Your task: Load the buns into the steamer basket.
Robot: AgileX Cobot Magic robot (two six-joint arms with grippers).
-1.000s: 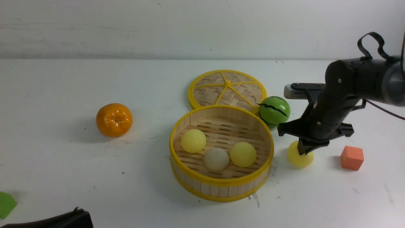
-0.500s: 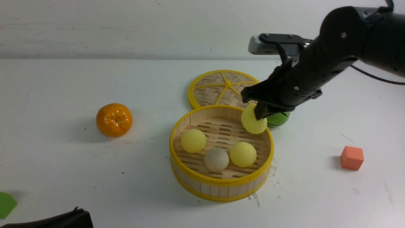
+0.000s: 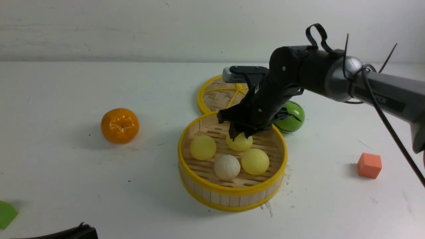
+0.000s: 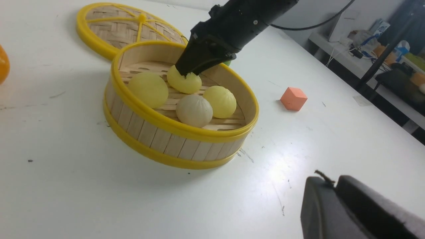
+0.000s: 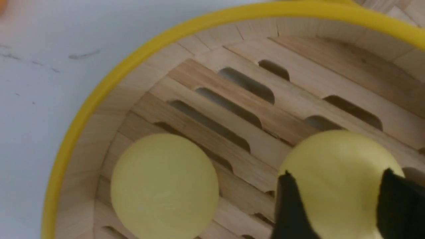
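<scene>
The steamer basket [image 3: 232, 199] stands at the table's middle; it also shows in the left wrist view [image 4: 159, 142] and the right wrist view [image 5: 99, 93]. In it lie two pale yellow buns [image 3: 203, 147] [image 3: 255, 161] and an off-white bun [image 3: 226, 167]. My right gripper [image 3: 239, 134] reaches down into the basket and is opening around the fourth pale yellow bun [image 3: 239, 142], low over the floor at the back. In the right wrist view that bun [image 5: 335, 179] sits between my fingers [image 5: 290, 205]. My left gripper [image 4: 335, 186] is shut and empty, low at the near left.
The woven lid [image 3: 215, 96] lies behind the basket. A green striped watermelon ball [image 3: 292, 118] sits at the basket's right rear. An orange tangerine [image 3: 120, 125] lies to the left, an orange cube [image 3: 369, 165] to the right, a green piece [image 3: 6, 214] at the near left edge.
My right gripper took the yellow bun from the table right of the basket, lifted it over the rim and lowered it into the basket. The left arm has stayed put.
</scene>
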